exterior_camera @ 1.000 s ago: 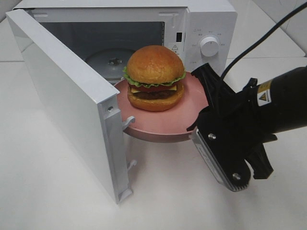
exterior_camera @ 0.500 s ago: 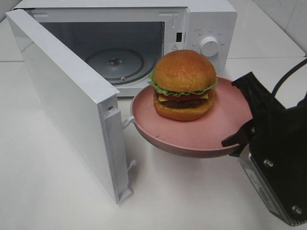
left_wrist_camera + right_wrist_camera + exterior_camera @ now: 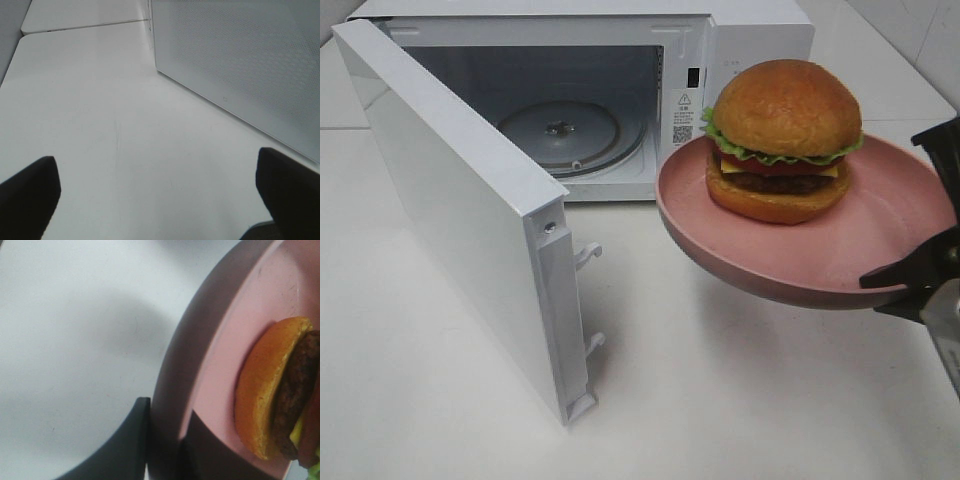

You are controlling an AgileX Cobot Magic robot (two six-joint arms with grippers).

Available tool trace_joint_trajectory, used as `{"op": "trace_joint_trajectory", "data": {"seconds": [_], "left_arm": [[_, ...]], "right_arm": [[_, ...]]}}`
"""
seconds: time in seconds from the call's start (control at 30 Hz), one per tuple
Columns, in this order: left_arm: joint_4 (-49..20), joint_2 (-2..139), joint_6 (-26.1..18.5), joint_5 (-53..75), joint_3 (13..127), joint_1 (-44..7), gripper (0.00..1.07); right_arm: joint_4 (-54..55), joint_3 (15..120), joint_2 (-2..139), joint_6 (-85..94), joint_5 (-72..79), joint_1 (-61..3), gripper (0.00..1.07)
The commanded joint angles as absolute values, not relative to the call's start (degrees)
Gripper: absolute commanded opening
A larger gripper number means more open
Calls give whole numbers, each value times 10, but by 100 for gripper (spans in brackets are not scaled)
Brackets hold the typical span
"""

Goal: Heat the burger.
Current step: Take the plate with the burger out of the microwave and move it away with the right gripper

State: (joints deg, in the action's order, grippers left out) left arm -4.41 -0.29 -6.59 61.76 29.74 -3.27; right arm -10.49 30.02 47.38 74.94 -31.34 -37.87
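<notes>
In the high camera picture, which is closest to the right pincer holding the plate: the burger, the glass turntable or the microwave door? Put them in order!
Starting from the right pincer, clamped on the pink plate's rim at the right edge:
1. The burger, on the plate just left of the pincer.
2. The glass turntable, inside the open microwave, farther left and back.
3. The microwave door, swung open at the far left.

Plate [image 3: 790,270] with burger [image 3: 782,140] carried right and up, away from microwave [image 3: 740,40] mouth; right hand [image 3: 920,285] now mostly past frame edge.
</notes>
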Motion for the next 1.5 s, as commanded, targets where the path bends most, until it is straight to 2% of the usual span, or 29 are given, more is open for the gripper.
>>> {"op": "trace_joint_trajectory", "data": {"seconds": [0.03,0.63,1.5], "left_arm": [[-49,-12,-65,613,296,-32,100],[-49,-12,-65,613,296,-32,100],[-49,-12,-65,613,296,-32,100]], "right_arm": [[-148,304,442,706,-319,-383,0],[-336,304,406,416,-455,-382,0],[-477,304,406,144,-567,-382,0]]}}
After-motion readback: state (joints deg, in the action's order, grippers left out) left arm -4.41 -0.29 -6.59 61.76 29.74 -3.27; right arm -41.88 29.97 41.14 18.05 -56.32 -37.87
